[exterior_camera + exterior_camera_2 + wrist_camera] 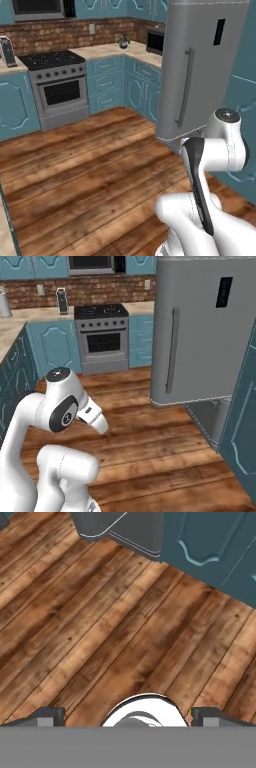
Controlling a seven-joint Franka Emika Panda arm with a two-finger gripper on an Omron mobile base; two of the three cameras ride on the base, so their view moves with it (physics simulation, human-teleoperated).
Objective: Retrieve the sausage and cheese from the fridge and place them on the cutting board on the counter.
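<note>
The tall grey fridge (200, 65) stands at the right with its long bar handle (172, 351) facing me. Its door looks swung outward, and part of the lower body (210, 416) shows behind it. The shelves inside are hidden by the door. The sausage, the cheese, the cutting board and its counter are out of view. My gripper (127, 719) points down at the wooden floor, with its two dark fingertips (47, 717) far apart. It is open and holds nothing. The fridge's bottom edge (125, 527) lies ahead of the hand.
A grey stove (57, 85) stands against the brick back wall between teal cabinets (105, 82). A black toaster oven (155, 40) sits on the beige corner counter. A teal cabinet panel (245, 421) rises close at the right. Bare wooden floor (90, 165) lies between me and the fridge.
</note>
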